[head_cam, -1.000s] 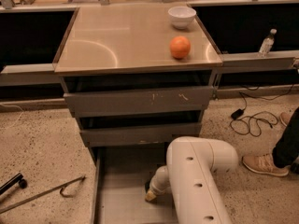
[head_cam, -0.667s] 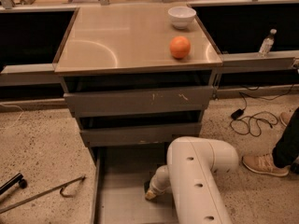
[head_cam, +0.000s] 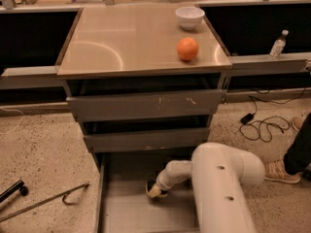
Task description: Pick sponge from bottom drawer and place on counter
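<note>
Reaching into the bottom drawer [head_cam: 124,212] at lower centre of the camera view, the white arm [head_cam: 221,188] comes in from the lower right and bends left. The gripper [head_cam: 154,191] sits low over the drawer's grey floor, near the back, just left of frame centre. The gripper is shut, but cannot tell whether it is pinching anything; only a pale tip shows. A small dark patch [head_cam: 163,194] lies right at that tip, touching it. It could be the sponge, cannot tell; no sponge shows elsewhere in the drawer or on top.

The drawer is pulled out toward the bottom edge, and the low left wall is visible. Above it are two narrower grey drawers, the middle drawer [head_cam: 146,140] and the top drawer [head_cam: 143,105], both with scratched fronts and both slightly out.

The counter [head_cam: 121,42] fills the upper centre, tan and glossy. An orange [head_cam: 187,49] sits at its right side and a white bowl [head_cam: 189,17] sits behind the orange near the back right corner, the two apart.

At upper right, a water bottle [head_cam: 277,44] stands upright on a grey ledge [head_cam: 267,62]. Dark cables [head_cam: 262,127] lie on the speckled floor [head_cam: 43,149] at mid right. A person's shoe [head_cam: 279,171] is at the right edge, beside the arm. A thin metal rod [head_cam: 43,203] lies on the floor at lower left.
</note>
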`<state>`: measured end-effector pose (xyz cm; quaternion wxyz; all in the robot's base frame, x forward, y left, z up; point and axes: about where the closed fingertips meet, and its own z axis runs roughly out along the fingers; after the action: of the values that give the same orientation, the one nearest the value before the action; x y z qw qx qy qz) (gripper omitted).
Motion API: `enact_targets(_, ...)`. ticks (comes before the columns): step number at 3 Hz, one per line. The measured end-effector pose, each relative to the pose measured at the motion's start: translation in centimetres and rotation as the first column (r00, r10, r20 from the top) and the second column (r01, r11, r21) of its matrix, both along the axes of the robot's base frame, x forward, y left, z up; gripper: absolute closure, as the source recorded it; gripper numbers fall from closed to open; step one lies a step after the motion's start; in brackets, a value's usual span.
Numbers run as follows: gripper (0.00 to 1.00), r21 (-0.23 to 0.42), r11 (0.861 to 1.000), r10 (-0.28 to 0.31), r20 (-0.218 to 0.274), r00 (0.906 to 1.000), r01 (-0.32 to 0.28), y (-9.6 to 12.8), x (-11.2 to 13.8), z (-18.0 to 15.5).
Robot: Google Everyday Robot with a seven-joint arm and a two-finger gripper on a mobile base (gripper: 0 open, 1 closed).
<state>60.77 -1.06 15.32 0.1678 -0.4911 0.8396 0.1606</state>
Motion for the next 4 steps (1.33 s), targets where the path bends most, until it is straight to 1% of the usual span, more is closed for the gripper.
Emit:
enact_targets(1, 1.0, 0.183, 0.98, -0.083, 0.027, 0.9962, 0.077, -1.8, 4.5, 7.0)
enact_targets(2, 1.0, 0.373, 0.927, -0.063, 0.05, 0.9967, 0.04, -2.9, 4.6, 14.4)
enact_targets(3, 1.0, 0.474, 0.875, 0.07, 0.085, 0.994, -0.102, -2.7, 1.9, 19.3)
enact_targets(4, 1.0, 0.5, 0.847, 0.175, 0.052, 0.9831, -0.178, -2.1, -1.0, 19.8)
